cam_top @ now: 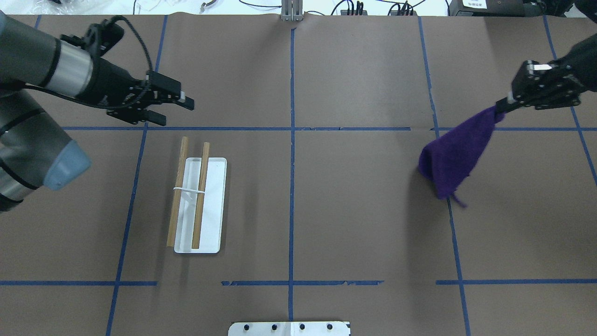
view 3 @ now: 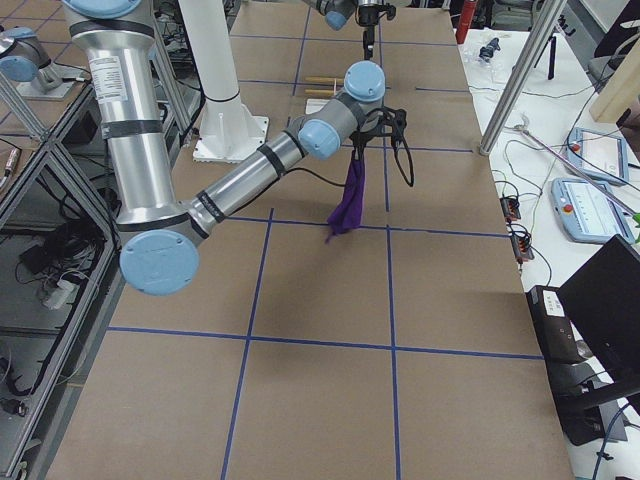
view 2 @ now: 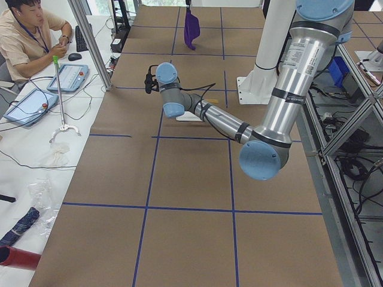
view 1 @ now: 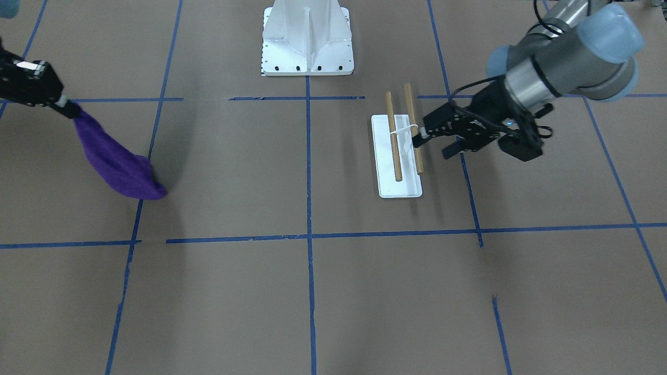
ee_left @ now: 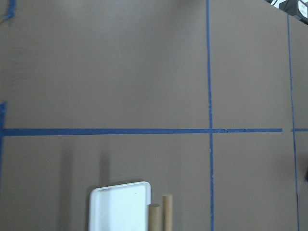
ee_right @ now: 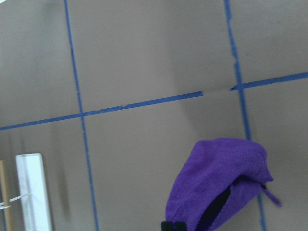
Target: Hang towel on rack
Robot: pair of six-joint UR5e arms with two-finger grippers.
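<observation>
The purple towel [cam_top: 452,158] hangs bunched from my right gripper [cam_top: 501,108], which is shut on its top corner, raised over the table's right side. It also shows in the front view [view 1: 117,161], the right side view [view 3: 350,200] and the right wrist view [ee_right: 216,183]. I cannot tell if its lower tail touches the table. The rack [cam_top: 212,205], a white base with two brown rods [cam_top: 200,196], stands on the left side [view 1: 401,185]. My left gripper [cam_top: 177,112] is open and empty, held above the table just past the rack's far end [ee_left: 120,209].
A large white metal pedestal [view 1: 307,41] with bolt holes stands at the robot's edge of the table [cam_top: 289,329]. Blue tape lines divide the brown table cover into squares. An operator [view 2: 24,36] sits at a side desk beyond the table.
</observation>
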